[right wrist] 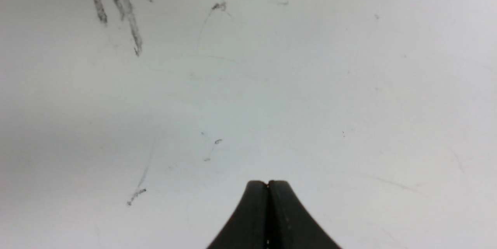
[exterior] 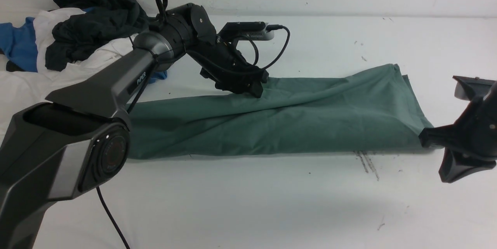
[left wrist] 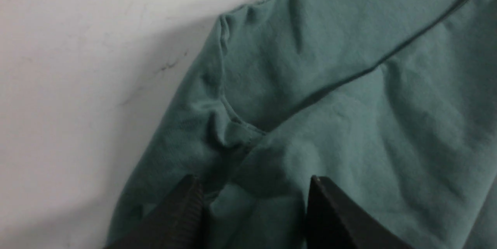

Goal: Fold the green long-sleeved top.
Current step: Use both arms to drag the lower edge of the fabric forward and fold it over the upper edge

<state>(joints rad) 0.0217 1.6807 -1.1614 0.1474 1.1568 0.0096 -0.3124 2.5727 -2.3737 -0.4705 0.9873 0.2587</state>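
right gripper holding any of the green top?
No, the right gripper is shut with nothing between its fingertips, and only the white table shows beneath it.

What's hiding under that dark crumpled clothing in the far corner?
A white garment lies under the dark garment, and a blue garment pokes out beside it. Whatever is deeper in the pile is covered.

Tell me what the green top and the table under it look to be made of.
The green top: soft knit cloth, likely cotton jersey, matte; fine fuzzy surface, stitched seam and creases. The table: hard, smooth white board, perhaps laminate, dull finish; dark scuffs and scratches mark it.
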